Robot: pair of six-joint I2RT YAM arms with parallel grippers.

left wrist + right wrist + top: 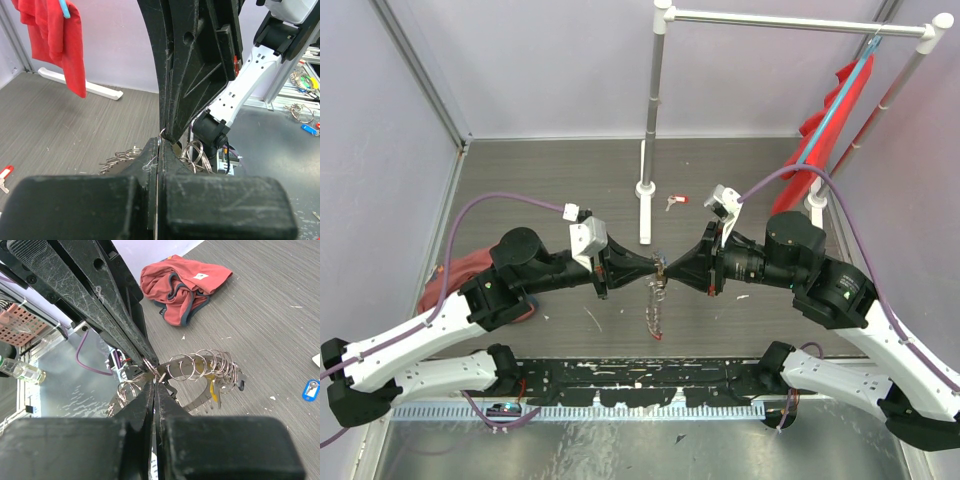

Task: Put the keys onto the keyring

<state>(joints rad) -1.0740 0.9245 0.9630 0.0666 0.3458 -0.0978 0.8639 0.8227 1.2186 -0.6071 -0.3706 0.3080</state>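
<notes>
Both arms met tip to tip over mid-table: left gripper [651,268], right gripper [669,267]. Both sets of jaws were pressed fully together, nipping the keyring [200,366] wire at nearly the same spot. The keyring hung below the tips, with a bunch of keys [214,390] threaded on it. A red key [675,202] lay loose on the table [550,180] beyond the grippers, near the stand [645,190]. A blue key [311,389] was also loose on the table.

Risks, my read:
- The grip was on thin wire at the very fingertips. A small pull or twist between the arms could have popped it out of one jaw, and the load would then swing on the other.
- If both had slipped, the whole bunch would have dropped.
- The tips were touching or nearly so, and closing in further risked a finger collision.
- Neither arm was free to fetch a loose key. Releasing one side would have put all the weight on a single pinch.

Orientation: in the top view the long axis ran from the pinch down toward the arm bases, with the loop near edge-on. Couldn't tell whether the low end touched the table.
</notes>
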